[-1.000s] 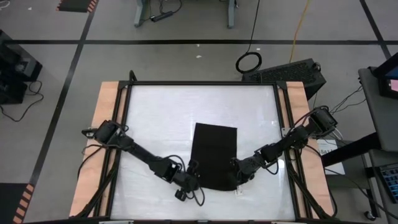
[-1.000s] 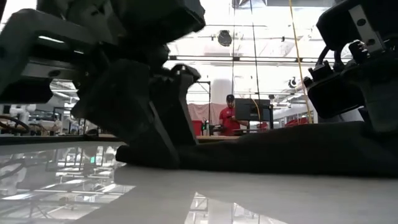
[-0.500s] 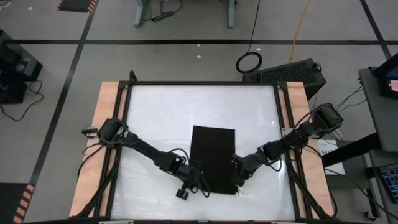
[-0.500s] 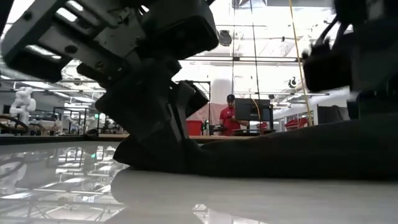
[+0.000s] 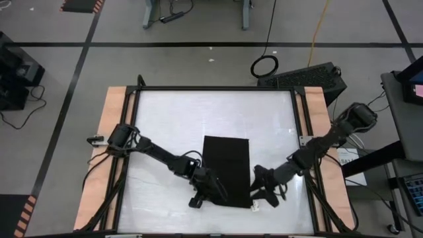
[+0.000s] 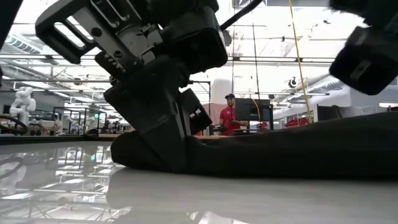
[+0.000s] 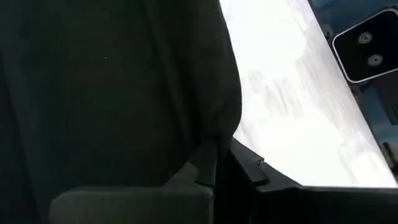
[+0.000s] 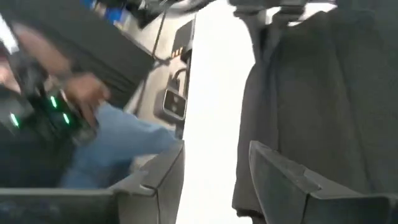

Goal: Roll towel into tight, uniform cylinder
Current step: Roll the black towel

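Observation:
The black towel [image 5: 226,168] lies flat on the white table, a rectangle with its long sides running near to far. A small white tag [image 5: 253,206] sticks out at its near right corner. My left gripper [image 5: 210,193] is shut on the towel's near left corner and leans down onto it in the low view [image 6: 163,140]. My right gripper [image 5: 263,192] stands open just right of the near right corner. It is clear of the cloth and raised off the table in the low view [image 6: 372,50]. The towel [image 8: 323,93] shows beside its spread fingers. My left gripper pinches the towel's near left corner [image 7: 211,152] between its two fingers, where the cloth bunches into a fold. The fingers [image 6: 168,149] slant down from the table's left side to the tabletop. The corner stays low on the table and the cloth beyond it lies flat.
The table's black frame [image 5: 211,88] and wooden side rails [image 5: 109,145] border the white surface, with free room on the far half. A person's hand and blue trouser leg [image 8: 118,137] show beyond the table's near edge. A person in red [image 6: 229,118] stands far behind.
My left gripper has stayed at the towel's near left corner and shut on it. My right gripper has opened, let go of the near right edge, and drawn away to the right and up. The towel's curved near edge has settled flatter.

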Controlling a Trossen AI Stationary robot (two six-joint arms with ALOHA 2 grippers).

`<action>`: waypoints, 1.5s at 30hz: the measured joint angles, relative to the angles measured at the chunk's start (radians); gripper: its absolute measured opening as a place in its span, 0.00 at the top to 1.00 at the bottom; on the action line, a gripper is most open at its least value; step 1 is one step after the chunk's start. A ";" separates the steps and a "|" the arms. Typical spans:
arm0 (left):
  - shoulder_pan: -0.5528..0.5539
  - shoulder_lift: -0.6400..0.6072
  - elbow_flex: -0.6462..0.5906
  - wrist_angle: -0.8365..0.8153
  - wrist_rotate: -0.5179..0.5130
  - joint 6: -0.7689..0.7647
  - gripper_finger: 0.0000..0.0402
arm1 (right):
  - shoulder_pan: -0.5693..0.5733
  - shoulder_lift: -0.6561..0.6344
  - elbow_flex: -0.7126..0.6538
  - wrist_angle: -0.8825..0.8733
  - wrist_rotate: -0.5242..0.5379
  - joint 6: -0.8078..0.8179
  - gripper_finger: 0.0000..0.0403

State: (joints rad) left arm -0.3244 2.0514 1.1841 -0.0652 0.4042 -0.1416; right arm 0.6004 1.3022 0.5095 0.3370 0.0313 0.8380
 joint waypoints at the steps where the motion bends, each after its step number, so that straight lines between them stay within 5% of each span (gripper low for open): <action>1: 0.005 0.000 0.000 -0.001 0.007 -0.004 0.96 | 0.022 0.002 0.002 -0.010 0.018 -0.033 0.58; 14: 0.082 0.002 -0.002 -0.008 0.172 -0.039 0.97 | 0.133 0.256 0.275 -0.298 0.146 -0.452 0.54; 21: 0.121 0.002 -0.002 -0.020 0.246 -0.063 0.97 | 0.137 0.362 0.338 -0.385 0.166 -0.482 0.41; 26: 0.136 0.002 -0.003 -0.036 0.280 -0.063 0.97 | 0.167 0.404 0.349 -0.424 0.299 -0.462 0.40; 37: 0.141 0.001 -0.014 -0.019 0.330 -0.061 0.97 | 0.165 0.499 0.353 -0.477 0.363 -0.341 0.52; 45: 0.141 0.001 -0.014 -0.018 0.352 -0.061 0.97 | 0.140 0.504 0.352 -0.474 0.357 -0.221 0.79</action>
State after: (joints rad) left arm -0.1833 2.0521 1.1703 -0.0836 0.7563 -0.2024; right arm 0.7400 1.8066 0.8612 -0.1370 0.3882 0.6166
